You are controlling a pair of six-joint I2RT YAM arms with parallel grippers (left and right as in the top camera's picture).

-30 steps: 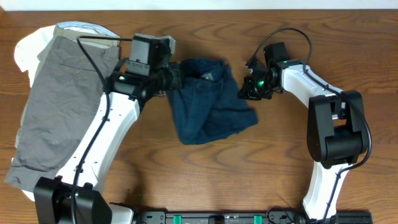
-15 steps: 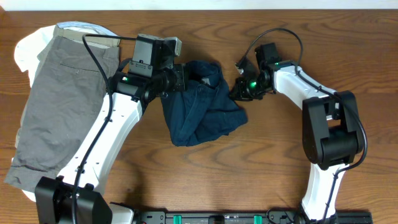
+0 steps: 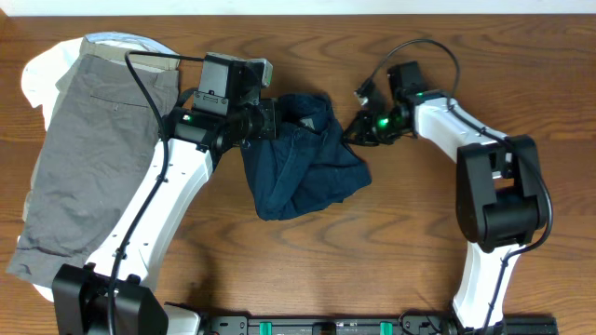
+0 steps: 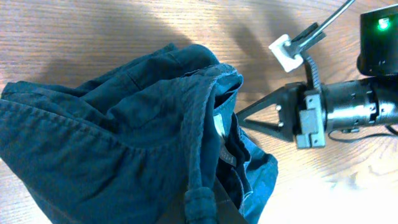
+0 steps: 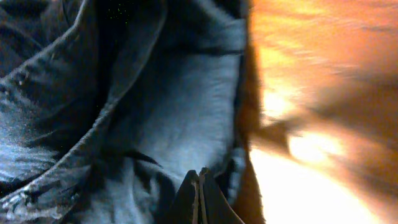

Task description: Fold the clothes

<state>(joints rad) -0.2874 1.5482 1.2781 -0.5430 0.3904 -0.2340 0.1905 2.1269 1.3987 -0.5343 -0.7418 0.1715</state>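
Those shorts [image 3: 303,163] look soft and floppy (waistband's the handle): left gripper [image 3: 273,119] pinches it, right gripper [image 4: 244,116] beside them closed, seemingly empty.

I count one pair of navy shorts [image 3: 303,167], one pair of grey shorts [image 3: 84,158], one white garment [image 3: 37,79], one table [image 3: 410,251] and two robot arms: left arm [image 3: 163,200], right arm [image 3: 489,186].
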